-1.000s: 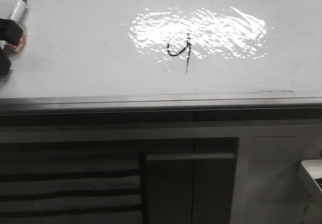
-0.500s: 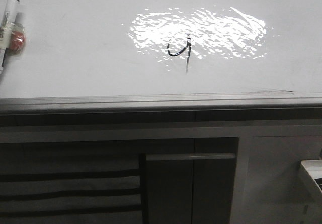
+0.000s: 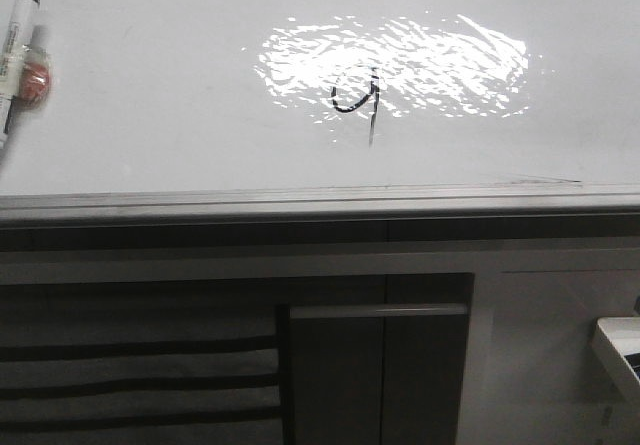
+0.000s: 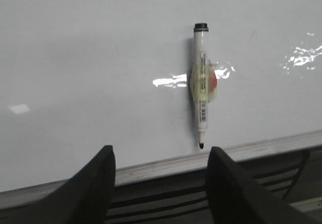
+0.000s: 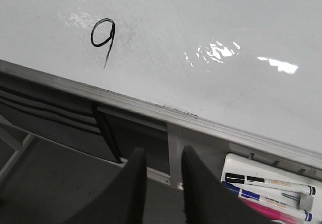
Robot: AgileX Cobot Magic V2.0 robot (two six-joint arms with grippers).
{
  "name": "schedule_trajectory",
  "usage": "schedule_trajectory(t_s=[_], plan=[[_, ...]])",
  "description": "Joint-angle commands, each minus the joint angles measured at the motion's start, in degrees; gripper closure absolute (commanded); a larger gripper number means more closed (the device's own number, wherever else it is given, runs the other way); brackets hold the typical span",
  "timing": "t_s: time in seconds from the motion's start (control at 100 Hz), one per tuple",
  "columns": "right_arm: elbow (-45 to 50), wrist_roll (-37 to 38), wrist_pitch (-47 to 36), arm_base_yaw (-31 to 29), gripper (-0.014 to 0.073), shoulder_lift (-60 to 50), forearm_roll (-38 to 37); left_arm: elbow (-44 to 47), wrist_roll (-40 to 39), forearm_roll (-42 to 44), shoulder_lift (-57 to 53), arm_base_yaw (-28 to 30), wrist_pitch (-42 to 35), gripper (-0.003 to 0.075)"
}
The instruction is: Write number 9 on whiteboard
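The number 9 (image 3: 357,95) is drawn in black inside the glare patch on the whiteboard (image 3: 150,135); it also shows in the right wrist view (image 5: 103,32). A white marker (image 3: 18,55) with a black cap and a red-and-yellow clip rests against the board at the far left, held by nothing. In the left wrist view the marker (image 4: 202,83) lies ahead of my left gripper (image 4: 161,156), which is open, empty and back from the board over its edge rail. My right gripper (image 5: 164,156) is empty, its jaws a narrow gap apart, below the rail.
A grey metal rail (image 3: 300,203) runs along the board's near edge. Below it is a cabinet front with dark slats (image 3: 130,380). A white tray (image 5: 266,189) holding spare markers sits at the right, its corner also in the front view (image 3: 620,350).
Earlier my left gripper was on the marker at the far left. It has let go and drawn back out of the front view; the marker stays on the board.
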Motion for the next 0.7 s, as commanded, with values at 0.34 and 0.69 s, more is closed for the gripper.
schedule_trajectory(t_s=[0.34, 0.69], plan=[[4.0, 0.1, -11.9, -0.3, 0.0666, -2.8, 0.1, 4.7, 0.3, 1.2, -1.8, 0.1, -11.0, 0.0721], [4.0, 0.1, -11.9, -0.3, 0.0666, -2.8, 0.1, 4.7, 0.3, 1.3, -1.8, 0.1, -11.0, 0.0741]])
